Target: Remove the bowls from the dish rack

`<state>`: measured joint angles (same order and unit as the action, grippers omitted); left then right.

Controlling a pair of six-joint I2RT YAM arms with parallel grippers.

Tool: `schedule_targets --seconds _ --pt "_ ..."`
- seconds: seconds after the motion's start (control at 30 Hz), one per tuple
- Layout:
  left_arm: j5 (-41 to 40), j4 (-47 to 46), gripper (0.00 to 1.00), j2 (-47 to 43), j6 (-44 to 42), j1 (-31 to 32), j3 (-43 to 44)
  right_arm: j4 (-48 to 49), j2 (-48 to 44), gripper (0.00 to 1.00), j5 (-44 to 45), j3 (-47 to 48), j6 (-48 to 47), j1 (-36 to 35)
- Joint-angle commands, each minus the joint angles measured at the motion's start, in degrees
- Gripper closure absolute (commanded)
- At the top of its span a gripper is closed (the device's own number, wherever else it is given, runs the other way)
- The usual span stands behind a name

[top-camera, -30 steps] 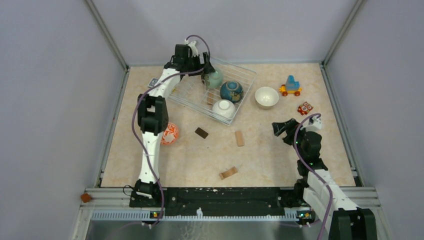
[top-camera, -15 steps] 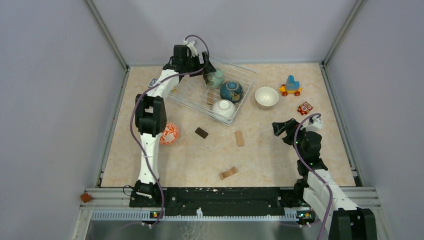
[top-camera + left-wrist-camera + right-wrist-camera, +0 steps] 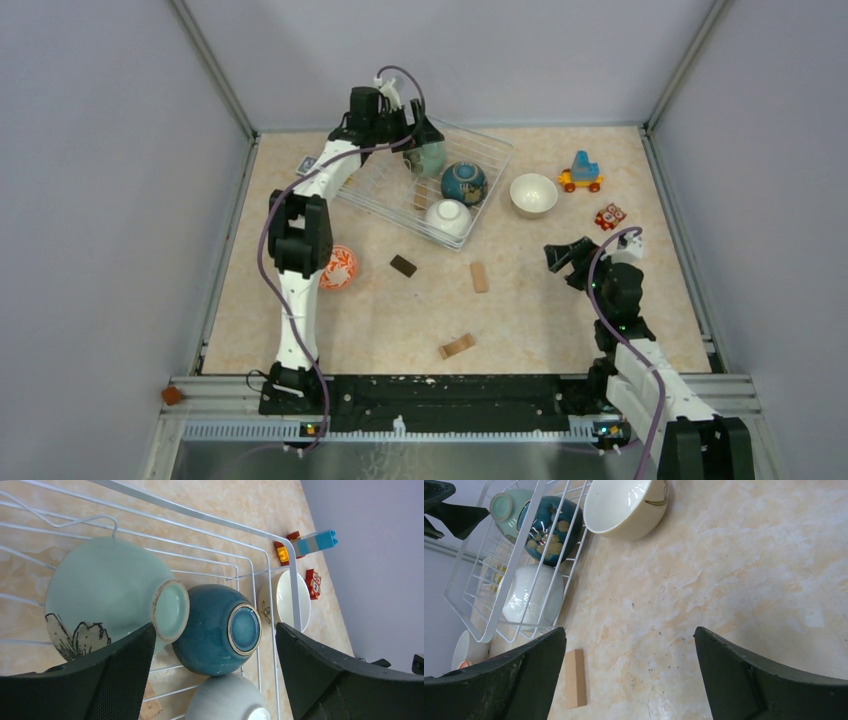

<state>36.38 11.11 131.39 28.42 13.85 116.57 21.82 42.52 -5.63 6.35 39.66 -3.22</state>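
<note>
**Here, three bowls in the rack and two out on the table**

From above, the dish rack (image 3: 385, 190) sits at the far side of the table (image 3: 560, 320). It holds three bowls: the mint green bowl (image 3: 430, 157), the dark blue bowl (image 3: 463, 183) and one white bowl (image 3: 447, 217). Two more are outside it. The beige bowl (image 3: 533, 194) stands mouth up just right of the rack, and the orange-red patterned bowl (image 3: 342, 268) lies beside my left arm. That makes five bowls counted in this view. My left gripper (image 3: 415, 135) hangs over the mint green bowl. My right gripper (image 3: 560, 258) hovers over bare table, well apart from the rack. Three blocks lie nearer me: a dark block (image 3: 403, 265), a tan block (image 3: 479, 276) and a second tan block (image 3: 457, 346). Two toys sit far right, a blue-and-yellow toy (image 3: 582, 172) and a red toy (image 3: 610, 216).

Through my left wrist camera, the jaws are spread wide and grasp nothing. The mint green and dark blue bowls show their foot rings below. One finger is just beside the mint green bowl; whether it touches, I cannot tell.

Through my right wrist camera, these jaws are also spread wide with only bare table and a tan block between them. The rack and four bowls lie ahead.
</note>
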Motion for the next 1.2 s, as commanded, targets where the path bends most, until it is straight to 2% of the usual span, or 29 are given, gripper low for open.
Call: schedule_targets --seconds 0.0,0.2,0.37,0.6,0.73,0.97,1.17 --pt "-2.2 -1.6 0.07 -5.0 -1.0 0.4 -0.9 2.3 -0.3 0.02 0.5 0.5 -0.4 0.3" --pt "-18.1 1.4 0.01 -9.7 -7.4 0.7 -4.4 2.2 -0.2 0.02 0.6 0.5 -0.3 0.3" --pt "-24.6 5.0 0.01 -8.8 -7.6 0.7 -3.3 2.1 -0.3 0.02 0.7 0.6 -0.2 0.4" --pt "-24.4 9.0 0.01 -4.3 -6.7 0.9 0.5 1.9 -0.3 0.02 0.9 0.6 -0.2 0.4" --pt "-23.9 8.0 0.01 -1.4 -6.6 1.2 1.8 1.9 -0.3 0.02 1.0 0.6 -0.2 0.4" --pt "-26.0 11.5 0.01 5.8 -8.8 2.7 9.7 1.7 -0.3 0.02 1.1 0.6 -0.1 0.3" --pt "-25.1 11.5 0.01 7.7 -8.4 2.7 10.3 1.7 -0.3 0.02 1.1 0.6 -0.1 0.4"
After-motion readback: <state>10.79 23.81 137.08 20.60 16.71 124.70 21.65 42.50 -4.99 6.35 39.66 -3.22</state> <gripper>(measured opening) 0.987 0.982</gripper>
